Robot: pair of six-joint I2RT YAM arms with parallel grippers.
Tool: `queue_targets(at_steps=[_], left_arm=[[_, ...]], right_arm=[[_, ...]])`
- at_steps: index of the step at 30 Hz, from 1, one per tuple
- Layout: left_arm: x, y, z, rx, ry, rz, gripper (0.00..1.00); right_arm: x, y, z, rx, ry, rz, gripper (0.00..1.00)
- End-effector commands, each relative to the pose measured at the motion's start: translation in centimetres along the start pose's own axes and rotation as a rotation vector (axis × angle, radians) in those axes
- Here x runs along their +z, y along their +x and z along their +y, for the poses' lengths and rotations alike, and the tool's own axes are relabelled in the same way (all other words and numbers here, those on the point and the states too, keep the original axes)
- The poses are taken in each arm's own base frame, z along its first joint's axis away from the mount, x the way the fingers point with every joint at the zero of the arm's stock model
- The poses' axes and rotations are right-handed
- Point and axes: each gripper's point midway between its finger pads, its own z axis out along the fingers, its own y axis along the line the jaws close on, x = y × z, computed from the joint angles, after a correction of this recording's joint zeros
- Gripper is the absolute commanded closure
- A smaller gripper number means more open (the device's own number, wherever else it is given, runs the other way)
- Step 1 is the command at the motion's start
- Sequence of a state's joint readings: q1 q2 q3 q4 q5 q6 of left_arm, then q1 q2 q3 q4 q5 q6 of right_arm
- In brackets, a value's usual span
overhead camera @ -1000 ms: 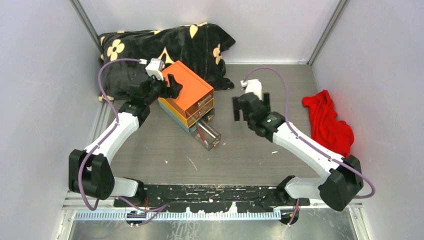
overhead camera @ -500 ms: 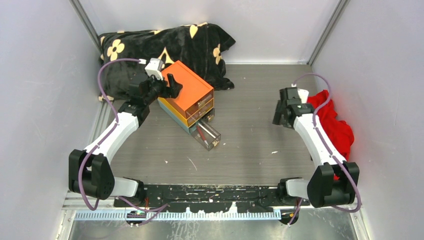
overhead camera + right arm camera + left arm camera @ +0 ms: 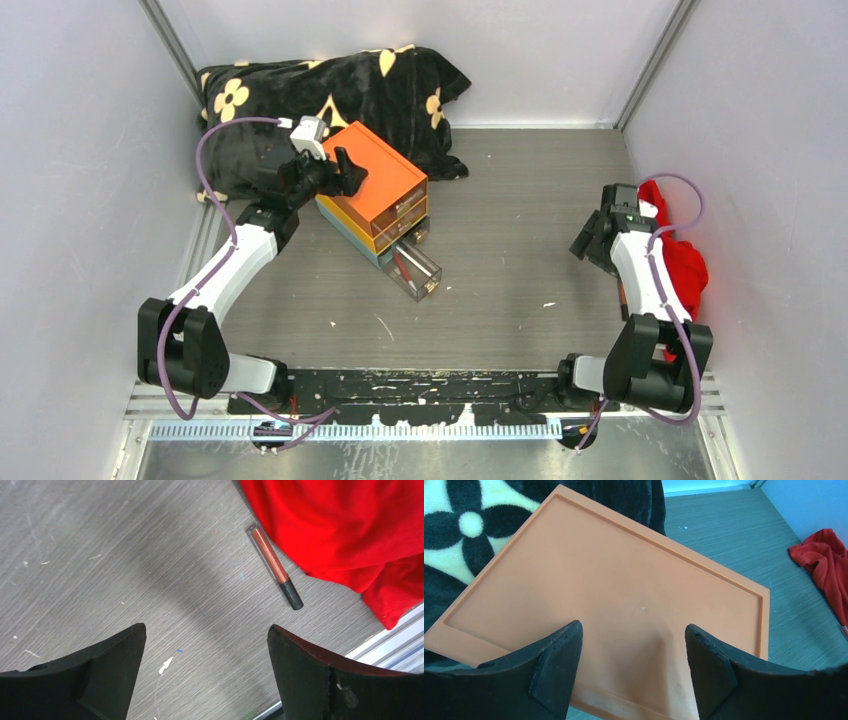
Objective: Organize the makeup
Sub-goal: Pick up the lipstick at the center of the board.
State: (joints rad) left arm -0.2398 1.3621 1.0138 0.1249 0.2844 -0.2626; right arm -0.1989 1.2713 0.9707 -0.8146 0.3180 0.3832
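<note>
In the right part of the top view the right arm is bent sharply. Its right gripper looks down at the table, fingers wide apart and holding nothing. Beyond it a slim tube of red lip gloss with a dark end lies flat, just beside the red cloth. In the centre, the lowest clear drawer of the orange box stands pulled out, with slim red and dark pieces inside. Farther, at upper left, the left gripper hangs over the box lid, fingers apart, gripping nothing.
</note>
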Motion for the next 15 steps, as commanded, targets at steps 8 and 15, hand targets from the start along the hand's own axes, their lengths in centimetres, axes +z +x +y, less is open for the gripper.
queue_targets(at_steps=[8, 15], left_arm=[[-0.3, 4.1, -0.5, -0.11, 0.024, 0.124, 0.24], [-1.0, 3.8, -0.7, -0.108, 0.026, 0.113, 0.24]], right_arm=[[4.6, 2.5, -7.9, 0.317, 0.223, 0.099, 0.03], [6.4, 3.6, -7.9, 0.302, 0.222, 0.158, 0.03]])
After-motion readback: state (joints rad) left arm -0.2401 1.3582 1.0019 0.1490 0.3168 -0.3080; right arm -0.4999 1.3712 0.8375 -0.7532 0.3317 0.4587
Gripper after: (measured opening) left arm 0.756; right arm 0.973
